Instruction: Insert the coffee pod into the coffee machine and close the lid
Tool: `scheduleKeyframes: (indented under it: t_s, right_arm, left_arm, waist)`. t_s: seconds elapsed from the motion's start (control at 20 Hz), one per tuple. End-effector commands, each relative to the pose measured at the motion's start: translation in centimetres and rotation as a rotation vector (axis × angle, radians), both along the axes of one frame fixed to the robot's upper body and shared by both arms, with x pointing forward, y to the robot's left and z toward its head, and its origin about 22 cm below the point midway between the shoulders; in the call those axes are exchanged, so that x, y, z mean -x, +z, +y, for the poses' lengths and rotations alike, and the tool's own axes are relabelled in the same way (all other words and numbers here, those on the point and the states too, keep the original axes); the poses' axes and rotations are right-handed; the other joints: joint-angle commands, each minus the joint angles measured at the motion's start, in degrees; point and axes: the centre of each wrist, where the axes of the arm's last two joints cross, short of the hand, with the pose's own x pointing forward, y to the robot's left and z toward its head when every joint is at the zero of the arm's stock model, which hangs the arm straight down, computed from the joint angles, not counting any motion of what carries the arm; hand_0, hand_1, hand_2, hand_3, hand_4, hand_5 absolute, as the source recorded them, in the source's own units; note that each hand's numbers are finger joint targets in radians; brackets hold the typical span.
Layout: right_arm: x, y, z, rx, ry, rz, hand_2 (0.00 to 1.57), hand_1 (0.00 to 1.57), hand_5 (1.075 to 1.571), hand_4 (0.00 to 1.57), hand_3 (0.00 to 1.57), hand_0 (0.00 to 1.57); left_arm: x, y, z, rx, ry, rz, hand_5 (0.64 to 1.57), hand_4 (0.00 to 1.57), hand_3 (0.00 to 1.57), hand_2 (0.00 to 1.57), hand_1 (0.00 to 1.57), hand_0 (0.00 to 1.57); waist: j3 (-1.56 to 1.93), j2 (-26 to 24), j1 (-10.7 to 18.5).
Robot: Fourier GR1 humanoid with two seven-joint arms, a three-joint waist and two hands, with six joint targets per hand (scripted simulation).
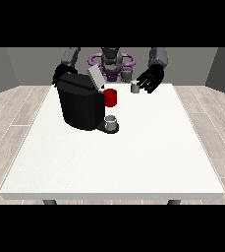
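Observation:
A black coffee machine (79, 104) stands on the white table (119, 157) at the view's left, its grey lid (95, 77) tilted up and open. A red part (110, 97) sticks out at its front, above a small grey cup (111, 122) on the drip base. A small grey coffee pod (134, 87) sits just at the fingers of the hand at the view's right (151, 78), which is raised over the table's far edge with fingers spread. Whether it touches the pod I cannot tell. The hand at the view's left (60, 74) shows only partly behind the machine.
The robot's torso with purple rings (112, 61) stands behind the table's far edge. Wooden floor surrounds the table. The white tabletop stretches wide towards the camera in front of the machine.

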Motion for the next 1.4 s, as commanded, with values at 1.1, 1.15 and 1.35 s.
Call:
scheduleKeyframes:
  t_s: [1.1,1.15,1.35]
  right_arm:
    - [-1.4,4.1,-0.3,0.041,0.018,-0.126,0.00,0.00,1.571,0.52,0.00,0.00]
    - [-1.2,4.6,0.5,0.030,0.015,-0.097,0.00,0.00,1.571,0.51,0.00,0.00]
    - [-1.2,2.6,-0.2,0.015,-0.014,-0.093,0.00,0.00,1.571,0.50,0.00,0.00]
  left_arm:
    - [-2.1,10.6,-1.0,0.019,0.049,-0.151,1.571,0.49,1.23,1.33,1.31,1.31]
    - [-2.2,10.8,-0.8,0.035,0.075,-0.131,1.571,0.50,1.22,1.32,1.29,1.29]
    - [-2.5,11.5,-3.2,0.032,0.030,-0.118,1.571,0.51,1.23,1.33,1.32,1.32]
  waist:
    - [0.00,7.4,-6.7]
    - [-0.01,6.4,-7.9]
    - [0.01,5.9,-6.1]
